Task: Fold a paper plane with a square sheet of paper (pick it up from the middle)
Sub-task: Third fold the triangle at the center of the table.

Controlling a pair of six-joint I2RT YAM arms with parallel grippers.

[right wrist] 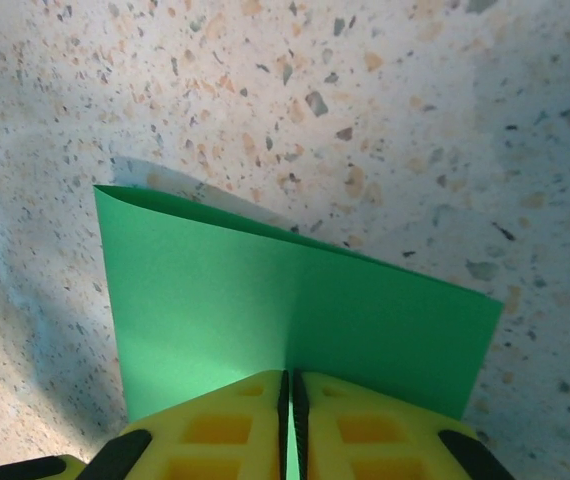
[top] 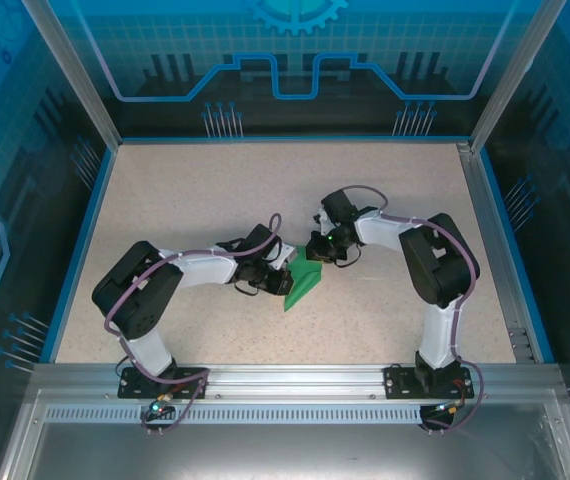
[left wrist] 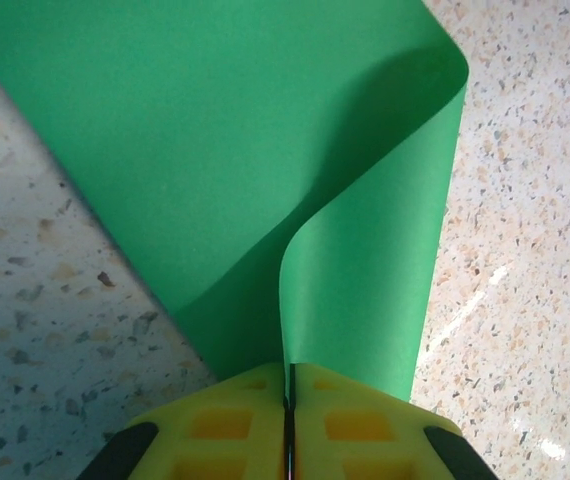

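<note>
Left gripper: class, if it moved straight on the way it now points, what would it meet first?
The curled green paper sheet that the left gripper itself pinches; its bend rises directly ahead. Beyond that probably the right gripper, though depth is unclear.

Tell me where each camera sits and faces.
Top external: above and behind, looking down at the table; both arms show, meeting at the green paper.
Left wrist: on the left arm, looking along the left gripper, shut on the curled paper.
Right wrist: likewise, right gripper shut on the folded paper.
Shared: all three see the paper and speckled table.
</note>
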